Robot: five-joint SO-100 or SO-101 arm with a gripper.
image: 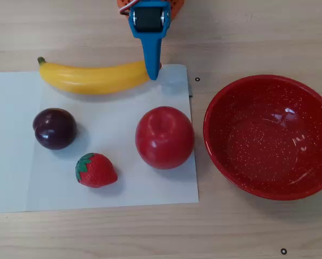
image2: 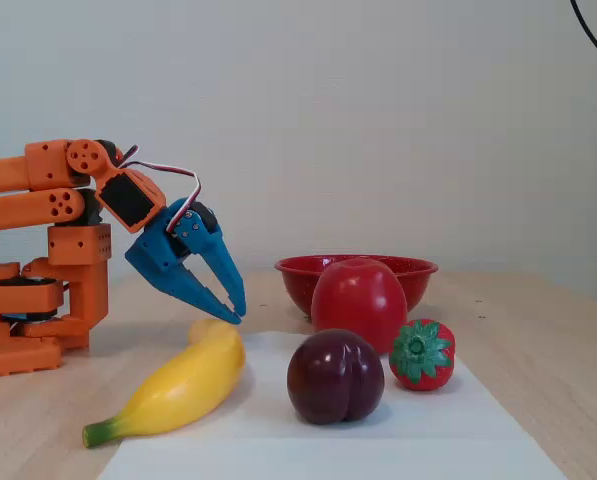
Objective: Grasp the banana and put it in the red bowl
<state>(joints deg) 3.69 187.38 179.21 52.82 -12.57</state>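
The yellow banana lies across the far edge of a white sheet, with its green stem to the left in the overhead view. In the fixed view the banana points toward the camera. My blue gripper hangs over the banana's right end, fingers pointing down. In the fixed view the gripper is just above the banana's far end, its fingertips together and holding nothing. The red speckled bowl stands empty on the wood to the right of the sheet and shows behind the apple in the fixed view.
On the white sheet lie a red apple, a dark plum and a strawberry. The apple sits between the banana and the bowl. The orange arm base stands at the left in the fixed view.
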